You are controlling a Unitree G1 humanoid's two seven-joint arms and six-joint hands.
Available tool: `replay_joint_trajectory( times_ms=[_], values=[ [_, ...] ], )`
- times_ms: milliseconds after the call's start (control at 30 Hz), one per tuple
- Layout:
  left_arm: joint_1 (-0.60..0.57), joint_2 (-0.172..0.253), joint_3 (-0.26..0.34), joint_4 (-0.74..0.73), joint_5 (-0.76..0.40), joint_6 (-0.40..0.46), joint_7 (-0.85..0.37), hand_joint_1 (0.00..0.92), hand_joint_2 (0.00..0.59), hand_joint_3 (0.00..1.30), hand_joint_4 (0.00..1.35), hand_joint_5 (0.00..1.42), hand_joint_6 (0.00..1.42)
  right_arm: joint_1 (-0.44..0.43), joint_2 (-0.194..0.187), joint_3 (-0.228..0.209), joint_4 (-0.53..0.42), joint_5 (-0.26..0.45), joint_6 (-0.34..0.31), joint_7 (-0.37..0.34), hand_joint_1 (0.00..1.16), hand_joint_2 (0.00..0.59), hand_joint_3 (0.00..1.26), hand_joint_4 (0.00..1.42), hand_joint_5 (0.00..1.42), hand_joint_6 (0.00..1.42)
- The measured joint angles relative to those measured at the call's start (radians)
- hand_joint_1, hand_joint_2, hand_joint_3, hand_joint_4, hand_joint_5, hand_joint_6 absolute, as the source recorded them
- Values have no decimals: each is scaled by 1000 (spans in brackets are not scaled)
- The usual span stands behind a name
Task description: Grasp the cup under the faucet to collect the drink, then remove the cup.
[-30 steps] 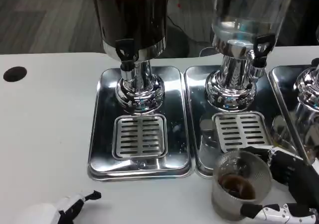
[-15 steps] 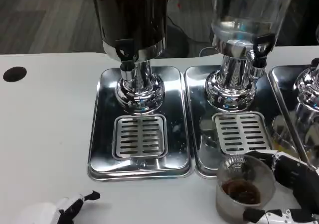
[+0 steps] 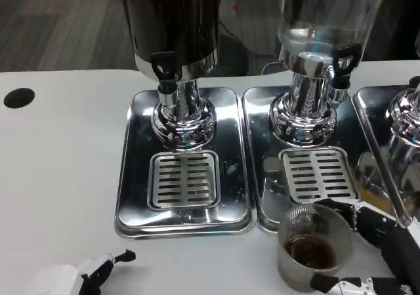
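Head view has the cup (image 3: 311,250) sitting at the near edge of the white counter (image 3: 59,177), just in front of the middle drip tray (image 3: 262,196) and well clear of the clear dispenser's faucet (image 3: 340,64). My right hand (image 3: 377,249) is wrapped around it, one finger curling behind the rim at the upper right and another hooking under the lower front wall, so I'd call that grasping the cup. My left hand (image 3: 79,278) is parked down at the bottom left holding nothing, fingers loosely apart as far as I can make out.

On handling: it looks like a thin clear plastic tumbler with fine vertical ribbing, so my guess is light and a bit squishy. Squeeze too hard and the wall will likely flex and push the drink up. The ribs should help grip, but if the outside is wet it could get slippery. I'd hold it around the mid wall, below the rim, and keep it level, since the liquid makes it bottom heavy and sloshy.

Looks-wise: see-through greyish walls, round open top, a shallow pool of dark brown drink in the bottom, nowhere near full. The dark dispenser (image 3: 174,26) and its grated tray (image 3: 184,177) sit off to the left.
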Motion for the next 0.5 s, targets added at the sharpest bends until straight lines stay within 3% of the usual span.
replay_joint_trajectory(
  times_ms=[133, 167, 300, 400, 467, 500],
  values=[
    [1, 0, 0, 0, -2, 0, 0, 0, 87, 287, 222, 266, 460, 0, -14, 24, -4, -25, -4, -35, 725, 83, 18, 69, 203, 142],
    [1, 0, 0, 0, -2, 0, 0, 0, 87, 287, 222, 266, 460, 0, -16, 30, -7, -26, -4, -40, 694, 89, 4, 16, 137, 114],
    [3, 0, 1, 0, -16, -1, 0, 0, 87, 287, 222, 266, 460, 4, -17, 44, -45, -14, -4, -41, 460, 170, 0, 0, 3, 47],
    [4, 1, 11, 0, -38, -3, 1, 0, 86, 287, 222, 261, 461, 11, -18, 56, -87, 34, -1, -38, 305, 282, 106, 16, 48, 56],
    [4, 1, 21, 0, -41, -7, 3, 0, 86, 287, 222, 259, 461, 30, -18, 67, -144, 105, 20, -9, 272, 341, 150, 52, 99, 90],
    [4, 1, 24, 0, -45, -12, 4, 0, 86, 287, 222, 259, 461, 50, -19, 75, -210, 177, 67, 26, 263, 362, 164, 66, 113, 91]
  ],
)
